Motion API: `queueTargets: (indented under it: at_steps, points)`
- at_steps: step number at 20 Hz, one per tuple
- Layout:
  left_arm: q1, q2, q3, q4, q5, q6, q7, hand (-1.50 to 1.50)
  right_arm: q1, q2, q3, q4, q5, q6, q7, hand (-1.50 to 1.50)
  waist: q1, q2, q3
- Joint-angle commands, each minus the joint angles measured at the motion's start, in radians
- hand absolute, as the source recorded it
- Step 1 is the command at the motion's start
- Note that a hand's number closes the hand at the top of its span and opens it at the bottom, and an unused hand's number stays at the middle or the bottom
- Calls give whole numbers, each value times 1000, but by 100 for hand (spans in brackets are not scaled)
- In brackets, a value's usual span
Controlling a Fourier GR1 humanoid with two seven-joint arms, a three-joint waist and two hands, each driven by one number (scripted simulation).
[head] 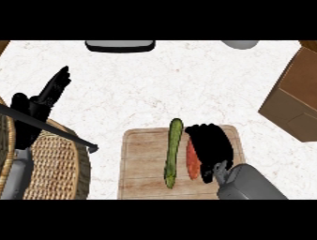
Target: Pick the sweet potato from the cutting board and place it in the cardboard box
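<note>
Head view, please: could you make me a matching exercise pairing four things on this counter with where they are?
Things:
1. sweet potato
2. box
3. basket
4. green vegetable

Places:
A. far right of the counter, open
B. on the board, left of the orange one, free of any hand
C. on the board, under the right hand
D. at the left edge, by the left hand

Pairs: 1-C, 2-A, 3-D, 4-B
</note>
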Motion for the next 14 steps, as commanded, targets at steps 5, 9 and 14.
queueTargets:
  at_steps: [5, 9, 14]
  points:
    - [-20, -20, -24, -26, -4, -12, 33, 0, -6, -27, 7, 9, 114, -106, -179, 150, -4, -1, 1]
    - [-20, 4, -2, 23, 2, -42, 0, 0, -37, 3, -3, 52, 181, -141, -222, 150, -4, 0, 1]
    - [-33, 10, -3, 5, 23, -65, 28, 0, -8, 25, 25, 13, 194, -254, -325, 150, -5, -1, 1]
